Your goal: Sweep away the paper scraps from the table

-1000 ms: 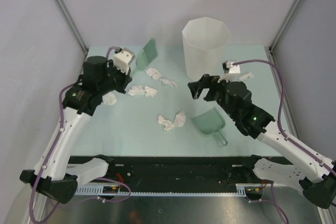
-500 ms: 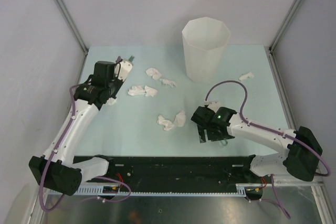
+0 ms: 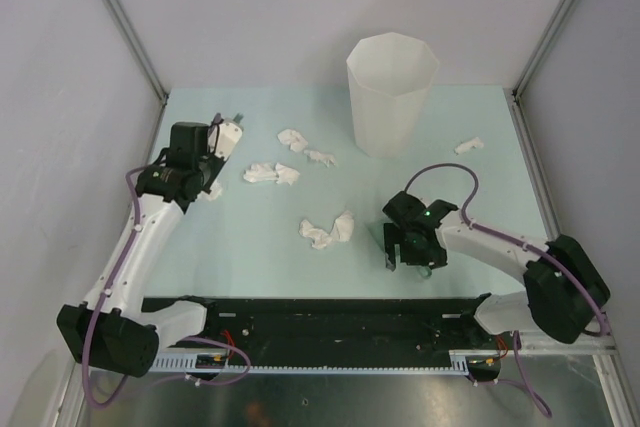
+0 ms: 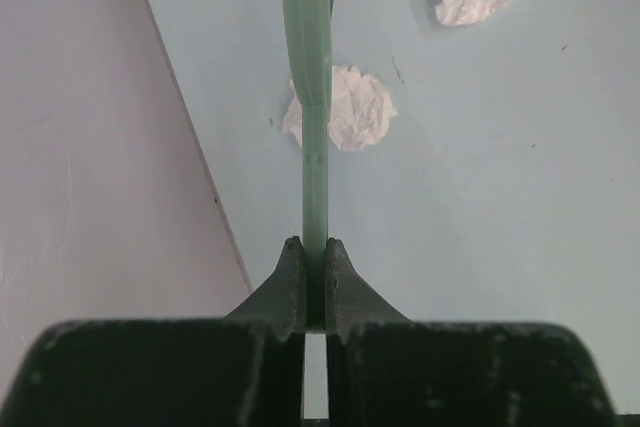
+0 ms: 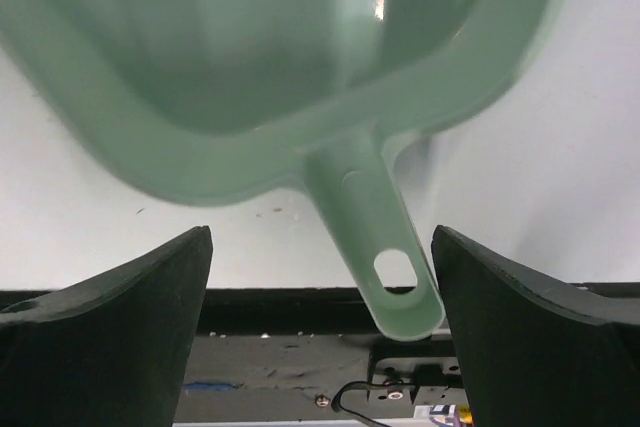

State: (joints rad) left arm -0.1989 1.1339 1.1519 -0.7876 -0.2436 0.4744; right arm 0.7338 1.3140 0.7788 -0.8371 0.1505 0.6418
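Note:
Several white paper scraps lie on the pale green table (image 3: 250, 237): two (image 3: 291, 137) near the back, one (image 3: 271, 174) left of centre, one (image 3: 328, 231) in the middle, one (image 3: 468, 145) far right. My left gripper (image 3: 230, 127) (image 4: 315, 247) is shut on the thin handle of a green scoop, held edge-on near the left wall above a small wad (image 4: 350, 112). My right gripper (image 3: 401, 255) (image 5: 320, 234) is open, its fingers either side of the handle (image 5: 378, 247) of the green dustpan (image 5: 270, 57), not touching it.
A tall white faceted bin (image 3: 392, 92) stands at the back, right of centre. Grey walls (image 3: 60, 97) and metal rails close the sides. The black front rail (image 3: 320, 312) runs along the near edge just in front of the dustpan handle.
My right arm has swung down from near the bin onto the dustpan at the front. My left gripper has moved left and lower with the green scoop.

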